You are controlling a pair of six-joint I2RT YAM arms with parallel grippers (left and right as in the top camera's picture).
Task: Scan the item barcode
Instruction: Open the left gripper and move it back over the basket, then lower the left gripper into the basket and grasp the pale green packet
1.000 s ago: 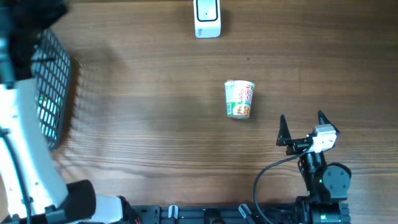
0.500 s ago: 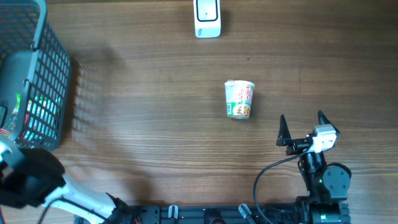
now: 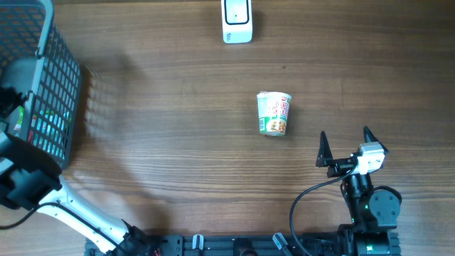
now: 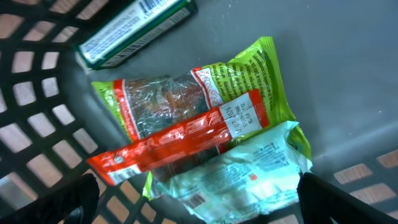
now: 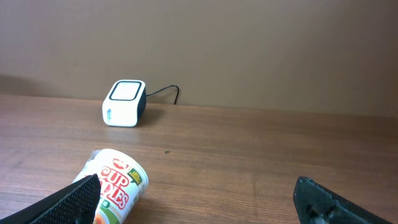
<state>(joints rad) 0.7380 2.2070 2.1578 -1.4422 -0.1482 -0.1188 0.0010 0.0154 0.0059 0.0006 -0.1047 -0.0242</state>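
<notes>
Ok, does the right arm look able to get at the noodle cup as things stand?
Probably yes. The noodle cup lies on its side on the table, just ahead and left of the right claw, whose jaws stand open. Nothing sits between them, and the scanner is well beyond.

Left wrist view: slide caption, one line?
Open left gripper over green-and-red snack packet and green box in black basket.

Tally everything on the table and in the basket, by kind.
Noodle cup: 1
Scanner: 1
Basket: 1
Box: 1
Packets: 3 (green packet, red stick packet, pale packet)
Total: 7
</notes>
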